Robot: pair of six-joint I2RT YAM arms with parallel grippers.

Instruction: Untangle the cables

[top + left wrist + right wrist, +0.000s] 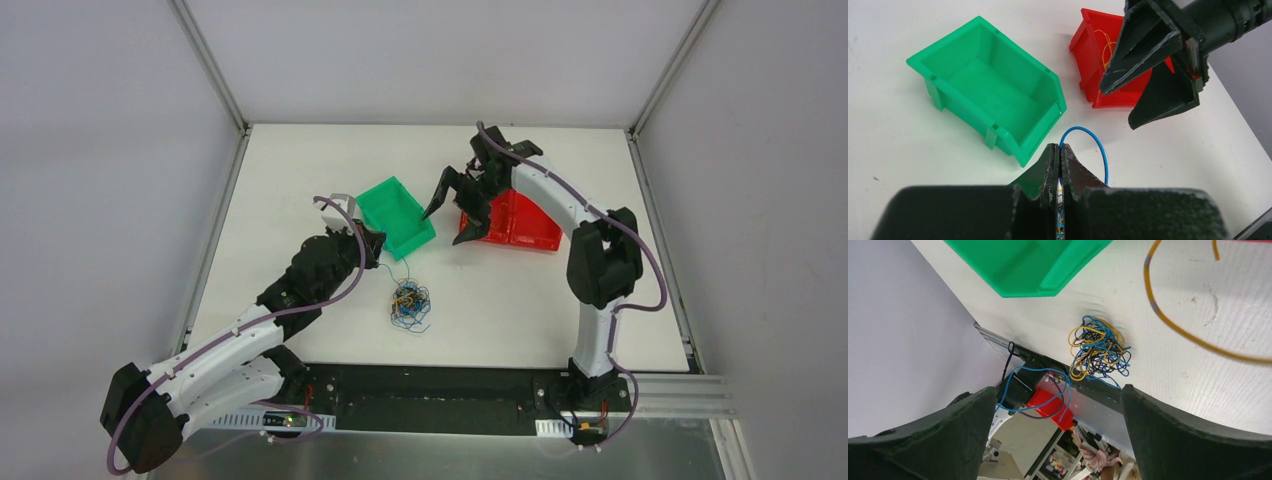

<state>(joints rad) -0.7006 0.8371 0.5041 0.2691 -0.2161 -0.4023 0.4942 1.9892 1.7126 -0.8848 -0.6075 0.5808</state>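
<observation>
The left gripper (1059,150) is pinching one blue cable (1098,140) beside the green bin (948,65), likely to draw it from the tangled cables (408,303) on the desk (500,300); the right gripper (1118,107) is hovering wide open, empty.

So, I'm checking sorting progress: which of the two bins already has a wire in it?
The red bin: a yellow wire lies inside it. The green bin shows nothing inside.
</observation>
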